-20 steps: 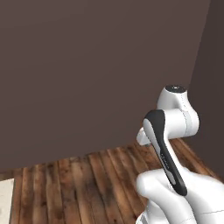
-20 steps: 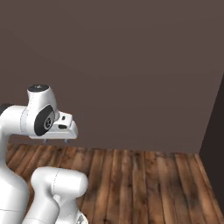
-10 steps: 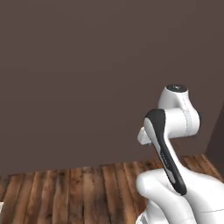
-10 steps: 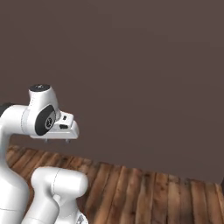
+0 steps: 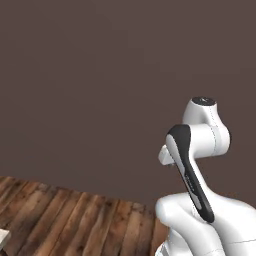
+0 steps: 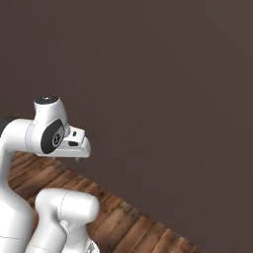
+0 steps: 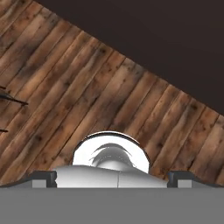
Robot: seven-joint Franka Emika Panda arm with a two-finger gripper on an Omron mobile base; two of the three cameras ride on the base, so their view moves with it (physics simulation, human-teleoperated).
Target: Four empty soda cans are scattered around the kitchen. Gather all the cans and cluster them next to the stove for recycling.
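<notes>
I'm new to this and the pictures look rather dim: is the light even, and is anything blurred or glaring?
Left base view: flat, dull light on the brown wall, soft edges, no glare. Right base view: the same, with gentle shading on the white arm. Hand view: the wooden floor looks sharp, with a bright shine on the rounded part at the bottom.

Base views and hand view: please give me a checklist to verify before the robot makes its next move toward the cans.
1. Can in sight: not ok. The views show a dark wall and a wooden floor.
2. Stove in sight: not ok, for the same reason.
3. Gripper free: ok, jaws wide open, nothing between the fingertips.
4. Arm folded close to the base: ok.
5. Path ahead: not ok, the wall stands in front.
6. Pale object at the floor's left edge in the left base view: cannot tell what it is.
</notes>
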